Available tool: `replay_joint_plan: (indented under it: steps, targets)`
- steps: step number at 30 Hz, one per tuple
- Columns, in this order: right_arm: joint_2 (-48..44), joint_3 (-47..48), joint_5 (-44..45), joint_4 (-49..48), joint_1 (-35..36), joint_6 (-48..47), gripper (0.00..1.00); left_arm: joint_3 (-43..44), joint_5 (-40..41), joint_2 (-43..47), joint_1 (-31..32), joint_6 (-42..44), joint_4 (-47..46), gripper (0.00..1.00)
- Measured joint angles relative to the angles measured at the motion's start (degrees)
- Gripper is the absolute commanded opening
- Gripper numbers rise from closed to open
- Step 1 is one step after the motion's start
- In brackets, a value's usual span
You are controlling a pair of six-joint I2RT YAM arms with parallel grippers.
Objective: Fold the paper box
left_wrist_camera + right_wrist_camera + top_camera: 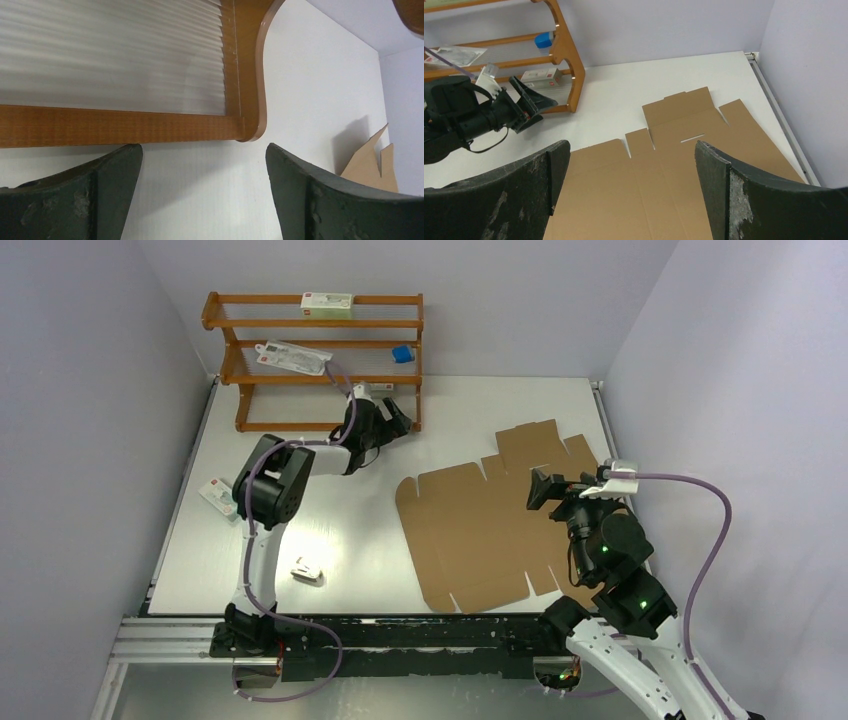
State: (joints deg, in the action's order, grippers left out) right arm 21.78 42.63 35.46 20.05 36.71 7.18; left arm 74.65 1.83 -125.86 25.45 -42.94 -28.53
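The paper box (480, 530) is a flat brown die-cut cardboard sheet with flaps and slits, lying unfolded on the right half of the white table. It covers the lower middle and right of the right wrist view (659, 170), and a corner shows in the left wrist view (372, 162). My right gripper (541, 490) is open and empty, held above the sheet's right part; it shows in its own wrist view (631, 150). My left gripper (400, 420) is open and empty, low over the table by the rack's lower right foot, left of the sheet, also seen in the left wrist view (202, 155) and the right wrist view (531, 100).
An orange-brown wooden rack (315, 360) stands at the back left with a white carton (326, 304), a flat packet (292, 357) and a small blue object (402, 354). Two small white packages (217, 496) (307, 569) lie on the table's left side. Walls close in on both sides.
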Motion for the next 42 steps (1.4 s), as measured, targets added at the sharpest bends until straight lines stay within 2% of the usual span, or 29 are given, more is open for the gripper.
replay_joint_plan:
  steps: [13, 18, 24, 32, 35, 42]
  targets:
    - [1.68, 0.00, -0.15, 0.07, 0.00, -0.20, 1.00, 8.35, -2.71, -3.98, -1.07, 5.49, 5.38, 0.98]
    - [1.79, 0.00, -0.37, 0.02, 0.00, -0.24, 1.00, 7.30, -5.40, -2.69, -1.42, 9.07, 6.05, 0.98]
    - [2.43, 0.00, -1.44, -0.02, 0.00, -0.44, 1.00, 0.83, -10.36, 5.99, -1.27, 14.95, 9.66, 0.98]
    - [2.45, 0.00, -2.62, -0.07, 0.00, -0.70, 1.00, -2.56, -18.05, 15.17, 0.57, 24.48, 18.99, 0.97]
    - [2.45, 0.00, -3.02, -0.07, 0.00, -0.79, 1.00, 0.57, -21.49, 13.68, 0.83, 29.11, 25.79, 0.90]
    - [2.43, 0.00, -3.69, -0.04, 0.00, -0.83, 1.00, 10.10, -27.45, 6.73, 1.42, 37.57, 36.87, 0.86]
